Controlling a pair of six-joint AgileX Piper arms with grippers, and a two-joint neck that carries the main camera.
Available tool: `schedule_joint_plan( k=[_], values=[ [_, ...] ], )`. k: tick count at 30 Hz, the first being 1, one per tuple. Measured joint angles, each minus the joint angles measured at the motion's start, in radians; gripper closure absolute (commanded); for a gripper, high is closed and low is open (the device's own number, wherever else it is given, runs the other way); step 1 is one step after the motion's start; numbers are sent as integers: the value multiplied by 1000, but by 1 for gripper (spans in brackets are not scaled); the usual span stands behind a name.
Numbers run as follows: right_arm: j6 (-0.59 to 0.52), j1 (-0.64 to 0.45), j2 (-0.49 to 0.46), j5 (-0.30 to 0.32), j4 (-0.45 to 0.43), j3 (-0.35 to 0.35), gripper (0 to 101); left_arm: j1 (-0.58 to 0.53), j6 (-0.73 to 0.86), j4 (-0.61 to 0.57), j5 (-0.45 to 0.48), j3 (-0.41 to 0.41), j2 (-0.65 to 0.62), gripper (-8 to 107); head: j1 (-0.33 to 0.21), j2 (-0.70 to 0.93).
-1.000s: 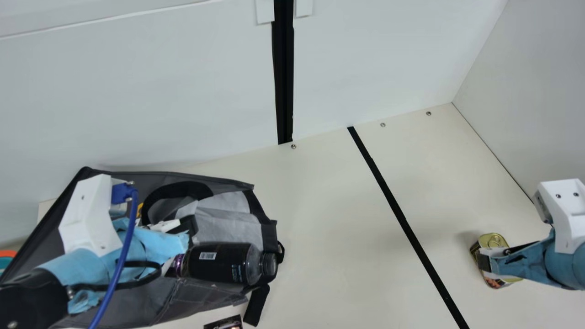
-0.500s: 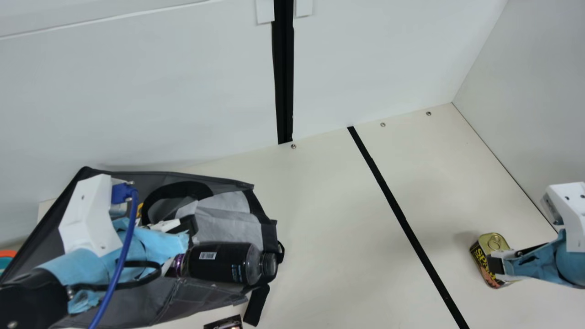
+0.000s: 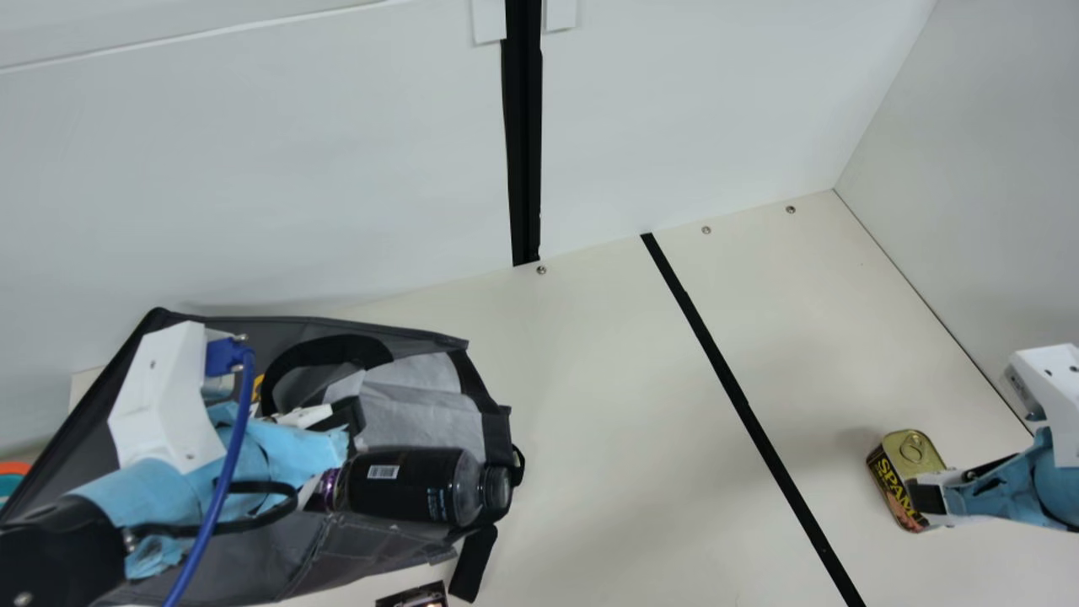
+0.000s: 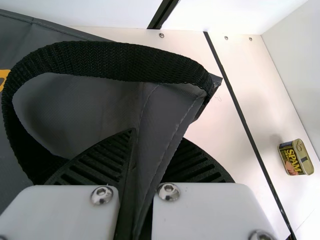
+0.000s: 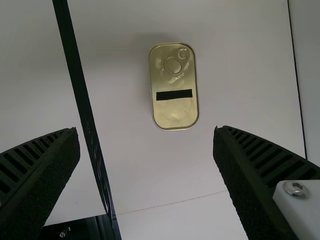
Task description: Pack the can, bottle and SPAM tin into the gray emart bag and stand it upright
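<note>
Left wrist view: fingers (image 4: 107, 160) pinch bag (image 4: 161, 125); right view: fingers (image 5: 35, 185) splayed.

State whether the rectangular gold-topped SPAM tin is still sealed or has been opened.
Sealed. On the SPAM tin, the gold lid covers the whole top, with its pull ring lying flat.

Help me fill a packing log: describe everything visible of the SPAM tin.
The SPAM tin has rounded corners, a closed, gold, metallic-looking lid with a ring pull and black strip, and a dark side with yellow lettering. It stands lid-up on the cream table, at the main view's right. The open right pincer is near, not touching it.
</note>
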Motion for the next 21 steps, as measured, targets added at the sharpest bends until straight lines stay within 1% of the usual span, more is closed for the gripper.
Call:
schedule_joint_plan(
  k=[9, 21],
  values=[
    [-68, -20, 65, 0, 2, -16, 6, 0, 0, 0, 0, 0, 0, 107, 0, -2],
    [-113, -14, 165, 0, -4, -46, 6, 0, 0, 0, 0, 0, 0, 107, 0, -2]
  ],
)
